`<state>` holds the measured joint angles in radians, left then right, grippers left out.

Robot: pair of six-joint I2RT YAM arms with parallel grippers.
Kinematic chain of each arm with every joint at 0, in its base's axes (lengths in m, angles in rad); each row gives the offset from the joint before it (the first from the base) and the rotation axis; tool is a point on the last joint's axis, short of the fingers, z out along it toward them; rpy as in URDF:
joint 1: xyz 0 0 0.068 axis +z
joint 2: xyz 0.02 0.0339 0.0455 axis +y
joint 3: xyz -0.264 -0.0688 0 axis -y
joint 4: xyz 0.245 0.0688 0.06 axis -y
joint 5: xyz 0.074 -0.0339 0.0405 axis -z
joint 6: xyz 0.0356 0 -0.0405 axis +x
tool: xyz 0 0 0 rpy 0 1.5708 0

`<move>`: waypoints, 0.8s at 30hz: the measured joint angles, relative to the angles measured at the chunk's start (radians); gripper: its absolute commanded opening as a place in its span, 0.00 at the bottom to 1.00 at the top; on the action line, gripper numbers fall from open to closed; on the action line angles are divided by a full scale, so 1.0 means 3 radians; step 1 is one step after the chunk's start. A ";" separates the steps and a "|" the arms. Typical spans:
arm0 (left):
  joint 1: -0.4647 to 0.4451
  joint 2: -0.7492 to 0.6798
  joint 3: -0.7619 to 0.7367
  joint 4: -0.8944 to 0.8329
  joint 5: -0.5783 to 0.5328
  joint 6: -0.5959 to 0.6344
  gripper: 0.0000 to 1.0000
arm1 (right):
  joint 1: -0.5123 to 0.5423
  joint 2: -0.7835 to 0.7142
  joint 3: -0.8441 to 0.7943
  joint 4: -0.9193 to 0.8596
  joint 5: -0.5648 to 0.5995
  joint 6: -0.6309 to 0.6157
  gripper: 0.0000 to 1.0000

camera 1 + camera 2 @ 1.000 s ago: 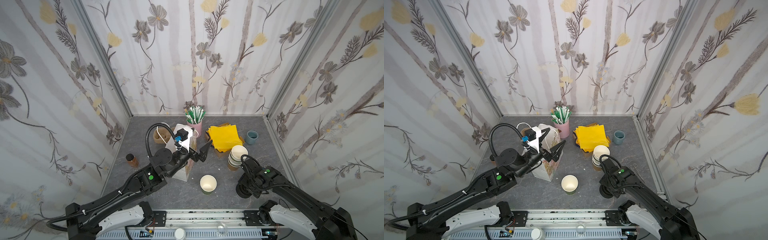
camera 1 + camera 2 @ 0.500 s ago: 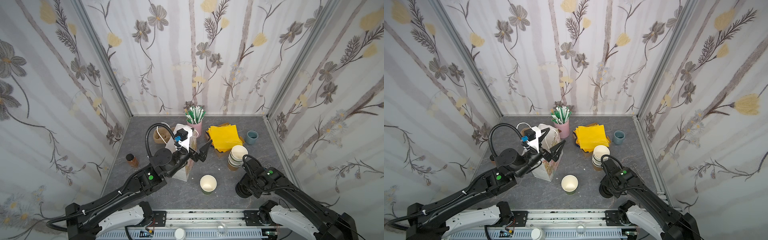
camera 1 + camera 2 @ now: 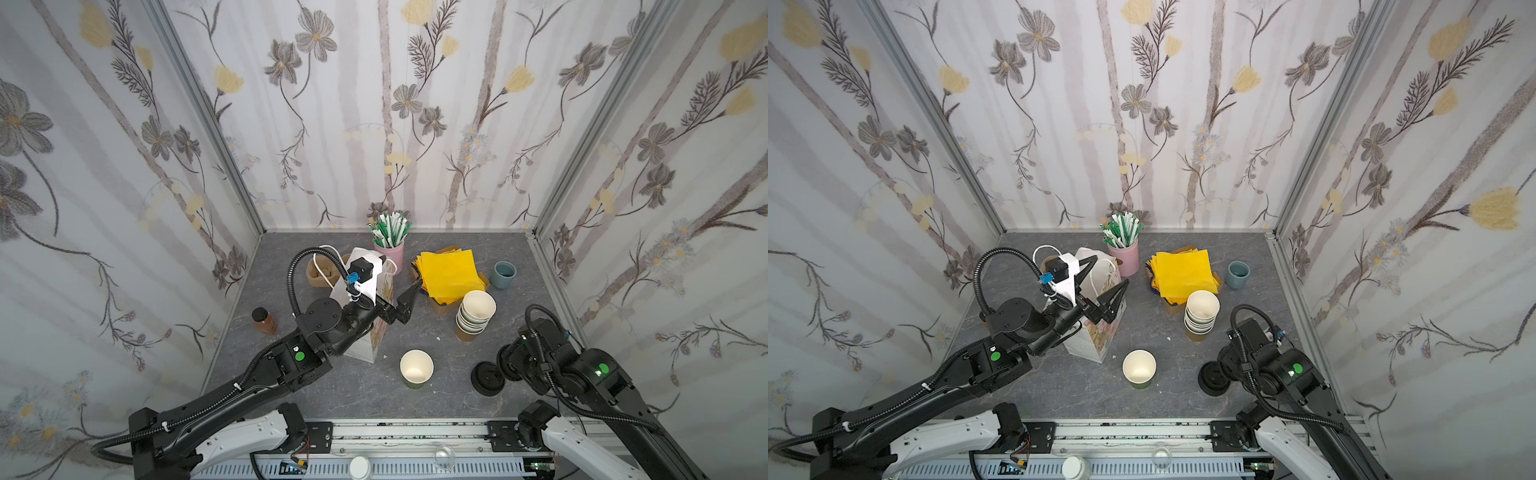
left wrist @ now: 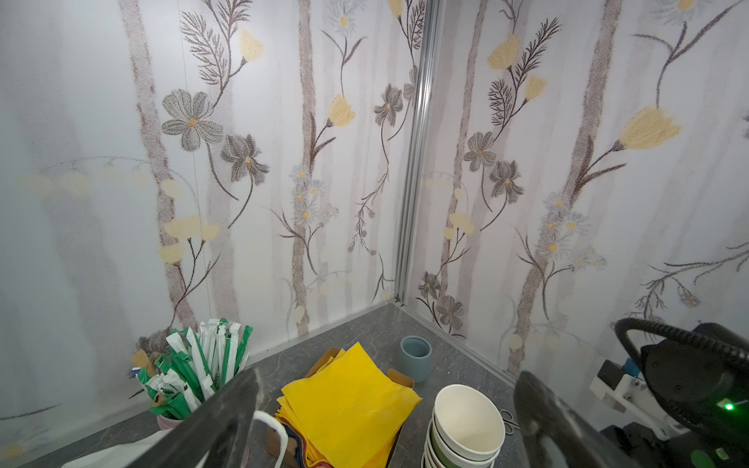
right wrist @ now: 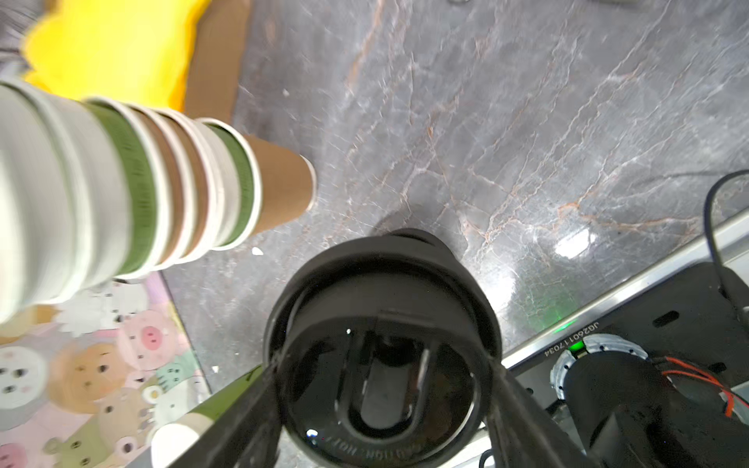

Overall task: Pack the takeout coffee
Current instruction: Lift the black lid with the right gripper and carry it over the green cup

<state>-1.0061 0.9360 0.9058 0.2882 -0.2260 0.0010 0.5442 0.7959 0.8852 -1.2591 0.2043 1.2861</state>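
The takeout coffee cup (image 3: 416,365) (image 3: 1139,365) stands at the front middle, green-sided, white inside, with no lid on it. To its right my right gripper (image 3: 496,370) (image 5: 381,364) holds a black lid (image 5: 381,316) raised above the table, where another black lid lies; its fingers press the rim from both sides. A paper bag (image 3: 376,336) (image 3: 1096,336) printed with cartoon animals stands left of the cup. My left gripper (image 3: 1112,271) (image 4: 389,377) hangs wide open above the bag's mouth, holding nothing. The bag's white handle (image 4: 277,429) loops beside one finger.
A stack of lidless cups (image 3: 476,311) stands behind the lids. Yellow napkins (image 3: 451,272), a grey-blue cup (image 3: 504,274) and a pink holder of straws (image 3: 390,241) line the back. A brown bottle (image 3: 264,321) stands at the left, a cardboard carrier (image 3: 318,272) behind the bag.
The right arm has risen, lifting one lid off the other. The left arm, the bag and the cup have not moved.
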 measured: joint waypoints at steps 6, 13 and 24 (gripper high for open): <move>0.0000 -0.0079 -0.0031 -0.0019 -0.0025 -0.0008 1.00 | -0.0001 -0.0036 0.0355 -0.0169 0.0118 -0.0225 0.73; 0.0000 -0.0291 0.0042 -0.0309 -0.0231 -0.0182 1.00 | 0.0000 0.0376 0.1230 -0.0305 0.0146 -0.0788 0.71; -0.0009 -0.0669 0.0750 -0.1900 -0.1423 -0.1333 0.97 | 0.0165 0.1133 0.2579 -0.0287 -0.0006 -0.1830 0.68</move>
<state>-1.0088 0.7353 1.1309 -0.2817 -0.6529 -0.3988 0.5938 1.1358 1.6588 -1.3453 0.2024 0.7372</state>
